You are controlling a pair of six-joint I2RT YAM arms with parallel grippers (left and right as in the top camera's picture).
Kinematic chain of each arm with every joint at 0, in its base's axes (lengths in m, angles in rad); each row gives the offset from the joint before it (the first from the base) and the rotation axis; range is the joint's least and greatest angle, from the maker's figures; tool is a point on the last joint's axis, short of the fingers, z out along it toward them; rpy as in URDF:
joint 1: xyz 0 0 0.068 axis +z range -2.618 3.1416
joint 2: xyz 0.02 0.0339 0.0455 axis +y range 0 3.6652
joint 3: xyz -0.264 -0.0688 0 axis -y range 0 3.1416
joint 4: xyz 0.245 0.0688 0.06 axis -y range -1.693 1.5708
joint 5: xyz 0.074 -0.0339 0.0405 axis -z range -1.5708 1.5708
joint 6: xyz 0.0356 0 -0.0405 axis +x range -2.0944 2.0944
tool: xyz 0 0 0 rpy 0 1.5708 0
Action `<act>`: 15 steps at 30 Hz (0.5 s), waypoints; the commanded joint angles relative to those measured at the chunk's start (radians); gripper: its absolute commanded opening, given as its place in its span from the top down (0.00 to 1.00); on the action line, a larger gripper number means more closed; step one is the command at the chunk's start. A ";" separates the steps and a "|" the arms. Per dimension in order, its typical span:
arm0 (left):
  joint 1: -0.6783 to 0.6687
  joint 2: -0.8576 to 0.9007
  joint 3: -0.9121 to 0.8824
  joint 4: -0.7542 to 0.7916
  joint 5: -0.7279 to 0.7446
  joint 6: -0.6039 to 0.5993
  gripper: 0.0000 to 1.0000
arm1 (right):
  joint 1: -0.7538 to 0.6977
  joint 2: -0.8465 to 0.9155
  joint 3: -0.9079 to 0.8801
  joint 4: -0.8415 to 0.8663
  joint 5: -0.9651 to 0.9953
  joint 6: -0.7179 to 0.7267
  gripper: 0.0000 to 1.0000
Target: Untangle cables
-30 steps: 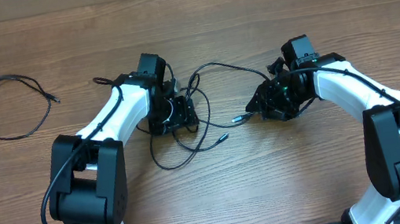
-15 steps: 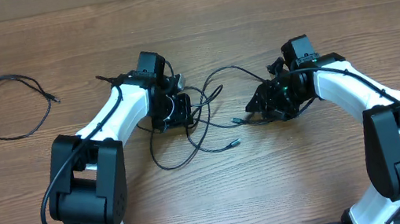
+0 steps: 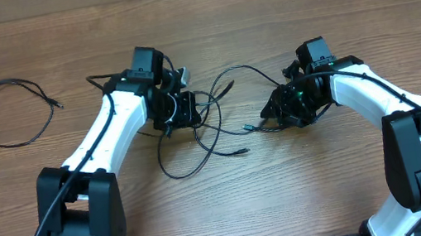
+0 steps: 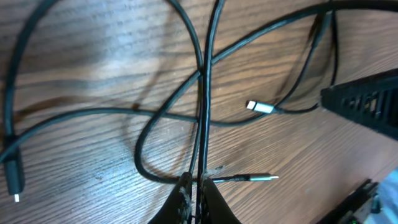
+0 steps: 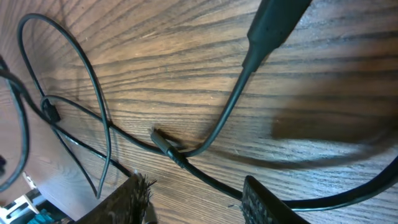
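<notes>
Two pincers at the tangled cables (image 3: 212,139), middle of the table (image 3: 289,198).
One strand is pinched by the left pincer (image 4: 196,198); the right pincer (image 5: 196,199) is spread over another. Letting go with the left pincer is called for next.

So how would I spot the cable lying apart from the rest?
On the wooden table, look left, beyond the left arm. One thin black cable lies there in a loose loop. Unlike the tangle between the arms, it touches no other cord.
</notes>
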 commanded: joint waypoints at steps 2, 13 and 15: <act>-0.052 0.024 -0.042 -0.010 -0.063 0.019 0.87 | 0.007 -0.001 -0.001 -0.007 0.013 -0.004 0.52; -0.066 0.036 0.000 -0.164 -0.152 0.066 0.33 | 0.007 -0.001 -0.001 -0.009 0.013 -0.005 0.51; -0.066 0.036 0.043 -0.230 -0.152 0.107 0.30 | 0.007 -0.001 -0.001 -0.009 0.013 -0.005 0.50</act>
